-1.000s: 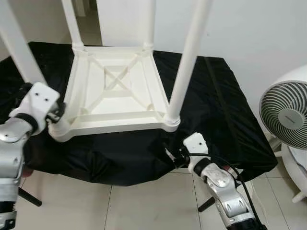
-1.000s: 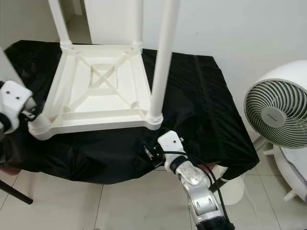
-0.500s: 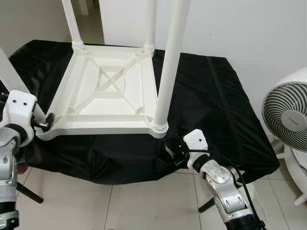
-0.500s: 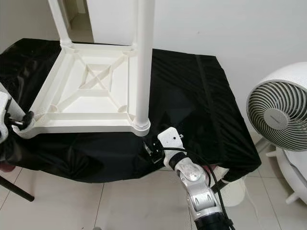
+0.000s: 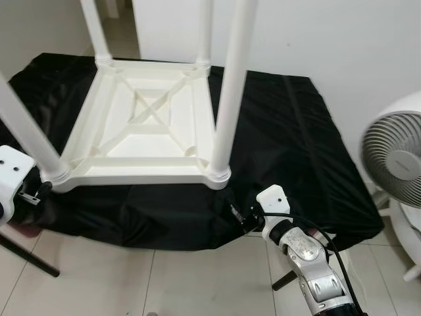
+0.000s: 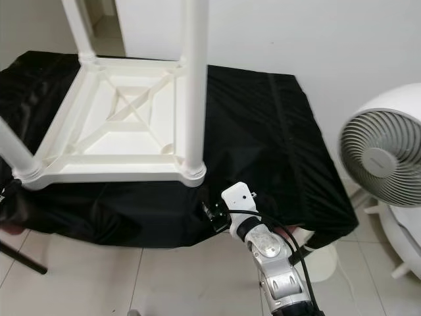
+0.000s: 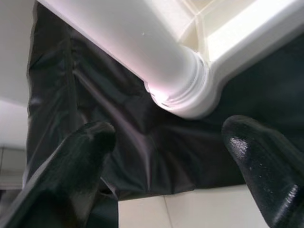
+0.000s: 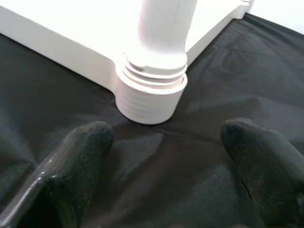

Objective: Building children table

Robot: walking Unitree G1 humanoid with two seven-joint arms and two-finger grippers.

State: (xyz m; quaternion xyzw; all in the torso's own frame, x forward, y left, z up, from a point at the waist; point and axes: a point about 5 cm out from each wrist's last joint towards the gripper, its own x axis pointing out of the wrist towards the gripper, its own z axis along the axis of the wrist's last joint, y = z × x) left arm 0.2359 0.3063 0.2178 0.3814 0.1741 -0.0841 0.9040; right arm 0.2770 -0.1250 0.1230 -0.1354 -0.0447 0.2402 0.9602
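- Table [image 5: 148, 125] of white moulded plastic lies upside down on a black cloth [image 5: 283, 131], its four round legs pointing up and an X-shaped rib across its underside.
- Left gripper [image 7: 164, 156] hovers at the table's 8 o'clock corner, above the cloth's edge, fingers [image 7: 80, 156] spread wide and holding nothing; the near-left leg [image 5: 29, 135] and its ridged socket lie just ahead of the gap.
- Right gripper [image 8: 164, 156] hovers at the table's 5 o'clock corner, its silver arm bent up from the floor side, fingers [image 8: 256, 166] wide apart and empty; they point at the near-right leg [image 5: 230, 85] and its threaded collar, not touching it.
- Cloth is matte, wrinkled and drapes over the front edge above pale floor tiles [image 5: 164, 276].
- Fan [image 5: 395, 158], white with a round grille, stands at 3 o'clock beside the cloth.
- Half a second ago the left gripper was closer to the table's near-left corner; it has since moved sideways away.
- Right gripper has stayed just off its leg.
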